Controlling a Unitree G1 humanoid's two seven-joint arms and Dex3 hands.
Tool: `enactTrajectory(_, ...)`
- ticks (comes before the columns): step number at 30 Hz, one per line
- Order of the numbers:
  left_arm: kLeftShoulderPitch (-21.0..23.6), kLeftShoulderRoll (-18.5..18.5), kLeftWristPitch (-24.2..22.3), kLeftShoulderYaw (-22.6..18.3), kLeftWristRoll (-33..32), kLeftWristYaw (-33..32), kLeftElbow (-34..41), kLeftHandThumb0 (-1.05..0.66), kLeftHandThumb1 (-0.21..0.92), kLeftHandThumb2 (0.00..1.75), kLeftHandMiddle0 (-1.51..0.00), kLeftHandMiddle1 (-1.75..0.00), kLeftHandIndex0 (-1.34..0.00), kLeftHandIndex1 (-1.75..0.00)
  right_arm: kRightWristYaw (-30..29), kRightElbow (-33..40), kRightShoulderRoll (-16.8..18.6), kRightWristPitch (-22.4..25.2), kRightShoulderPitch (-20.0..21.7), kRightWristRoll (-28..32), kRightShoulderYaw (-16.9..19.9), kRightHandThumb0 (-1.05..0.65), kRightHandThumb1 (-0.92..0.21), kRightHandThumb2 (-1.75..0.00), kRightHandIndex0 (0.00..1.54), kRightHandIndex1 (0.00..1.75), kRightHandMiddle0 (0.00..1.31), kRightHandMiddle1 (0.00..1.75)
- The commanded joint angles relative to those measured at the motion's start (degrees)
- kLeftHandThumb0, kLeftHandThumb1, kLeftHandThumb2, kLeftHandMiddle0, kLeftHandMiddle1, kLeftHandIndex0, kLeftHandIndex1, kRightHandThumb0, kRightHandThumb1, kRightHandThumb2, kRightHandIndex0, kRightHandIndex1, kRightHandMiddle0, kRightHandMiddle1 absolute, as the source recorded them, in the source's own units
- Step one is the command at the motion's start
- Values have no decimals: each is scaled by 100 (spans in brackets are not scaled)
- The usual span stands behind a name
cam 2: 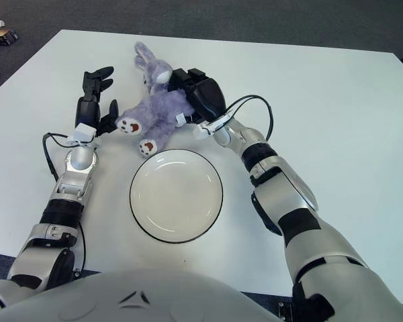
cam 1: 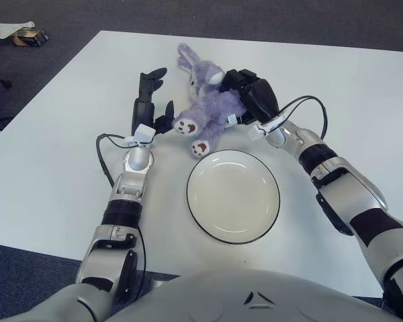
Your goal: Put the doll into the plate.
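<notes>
Purple plush doll (cam 1: 208, 107), a long-eared rabbit with white paws, lies on the white bench (cam 1: 54, 168) just beyond the far rim of the plate (cam 1: 233, 195). Its ears point away from the robot and its two feet point back toward the plate's far-left edge; no part of it is inside the plate. The plate is white with a dark rim, sits flat on the bench in front of the robot's torso, and holds nothing.

The right hand (cam 1: 252, 94) lies over the doll's right side, at its head and upper body, with its dark fingers (cam 2: 178, 79) curled against the plush. Whether they grip it firmly or merely press on it cannot be told, but they do close around it.

The left hand (cam 1: 150, 100) shows just to the left of the doll, near its lower paw. Its fingers (cam 2: 97, 77) are stretched out long and spread, pointing away from the robot, and hold nothing.

Dark carpet (cam 1: 188, 17) surrounds the bench, and a small box with crumpled paper (cam 1: 23, 33) lies on the floor at the far left.
</notes>
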State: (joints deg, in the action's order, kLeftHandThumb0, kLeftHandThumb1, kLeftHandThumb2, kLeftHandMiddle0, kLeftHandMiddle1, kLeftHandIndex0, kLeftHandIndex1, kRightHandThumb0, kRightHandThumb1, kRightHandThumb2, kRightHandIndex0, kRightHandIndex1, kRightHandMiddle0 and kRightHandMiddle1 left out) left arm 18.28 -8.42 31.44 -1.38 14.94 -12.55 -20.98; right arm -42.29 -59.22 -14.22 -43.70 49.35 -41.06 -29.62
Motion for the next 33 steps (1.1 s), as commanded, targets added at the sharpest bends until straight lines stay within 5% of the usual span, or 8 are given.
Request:
enactTrajectory(1, 132, -179, 229, -40, 216, -216, -249, -73, 92, 69, 0, -86, 0, -83, 252, -78, 67, 42, -167, 271, 219, 0, -8, -152, 87, 155, 56, 175)
enactTrajectory(15, 74, -526, 98, 14, 710, -508, -342, -67, 87, 61, 0, -83, 0, -78, 1146, 33, 343, 424, -360, 1174, 962, 0, -5, -159, 87, 162, 57, 175)
enactTrajectory(22, 221, -841, 274, 40, 1064, -897, -839, -65, 80, 69, 0, -75, 0, -74, 1908, 401, 509, 1091, -486, 1737, 1367, 0, 1, -166, 90, 165, 62, 175)
enactTrajectory(29, 536, -1276, 886, 387, 1991, -1989, -1518, -67, 74, 73, 0, -73, 0, -79, 2935, 978, 685, 1754, -704, 2543, 1822, 0, 3, -168, 90, 165, 63, 175)
enactTrajectory(33, 695, -1529, 1029, 678, 2564, -2606, -1791, -68, 71, 75, 0, -76, 0, -77, 3633, 1565, 754, 2627, -838, 2985, 2022, 0, 3, -167, 91, 164, 63, 175)
